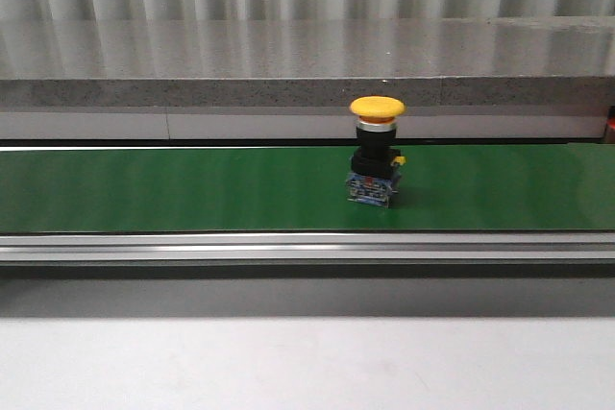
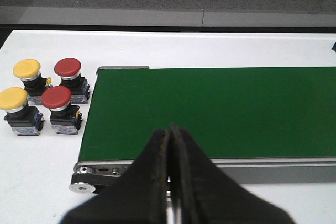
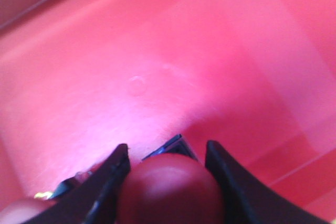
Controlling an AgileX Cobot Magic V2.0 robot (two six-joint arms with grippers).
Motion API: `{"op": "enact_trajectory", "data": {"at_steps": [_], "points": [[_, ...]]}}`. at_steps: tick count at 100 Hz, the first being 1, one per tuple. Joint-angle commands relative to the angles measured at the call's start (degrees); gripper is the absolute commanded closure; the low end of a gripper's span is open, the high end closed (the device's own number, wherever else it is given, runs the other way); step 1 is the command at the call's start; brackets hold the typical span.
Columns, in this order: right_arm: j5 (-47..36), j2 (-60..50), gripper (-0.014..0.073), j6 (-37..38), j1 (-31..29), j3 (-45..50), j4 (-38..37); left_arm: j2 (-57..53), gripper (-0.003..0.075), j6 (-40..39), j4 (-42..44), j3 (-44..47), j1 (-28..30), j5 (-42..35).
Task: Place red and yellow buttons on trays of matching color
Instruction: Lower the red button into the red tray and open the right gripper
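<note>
A red button [image 3: 170,187] sits between the two fingers of the right gripper [image 3: 167,163], whose jaws stand part open around its domed cap, close on both sides, over the floor of the red tray [image 3: 173,61]; the edge of another red cap [image 3: 18,211] shows just beside that gripper, low over the same tray. On the green conveyor belt [image 1: 192,189] a yellow button [image 1: 376,149] stands upright, right of the belt's middle in the front view, resting on its blue and black base. Past the end of the belt, on the white table [image 2: 42,166], four more buttons stand in a close cluster: two yellow ones [image 2: 26,73] [image 2: 13,103] farther from the belt and two red ones [image 2: 67,72] [image 2: 56,102] nearer it. The left gripper [image 2: 169,145] hangs over the near rail of the belt with its fingers pressed together, holding nothing.
</note>
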Motion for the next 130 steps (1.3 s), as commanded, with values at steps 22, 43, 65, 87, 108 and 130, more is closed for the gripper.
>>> {"op": "enact_trajectory", "data": {"at_steps": [22, 43, 65, 87, 108, 130], "points": [[-4.50, -0.98, 0.0338, 0.09, -0.45, -2.15, 0.43, 0.35, 0.0740, -0.18, -0.49, -1.61, -0.36, -4.11], [-4.85, -0.94, 0.0017, 0.09, -0.45, -2.41, 0.43, 0.35, 0.0740, -0.18, -0.49, -1.61, -0.36, -4.11], [0.50, -3.11, -0.0022, 0.09, -0.45, -6.71, 0.43, 0.35, 0.0740, -0.18, -0.49, -1.61, -0.36, -4.11], [2.07, -10.93, -0.0022, 0.09, 0.69, -6.94, 1.33, 0.35, 0.0740, -0.18, -0.49, -1.61, -0.36, -4.11], [7.43, -18.78, -0.0022, 0.09, 4.47, -6.39, 1.33, 0.35, 0.0740, -0.18, -0.49, -1.61, -0.36, -4.11], [11.60, -27.72, -0.0022, -0.09, 9.58, 1.99, 1.33, 0.35, 0.0740, -0.18, -0.49, -1.61, -0.36, -4.11]]}}
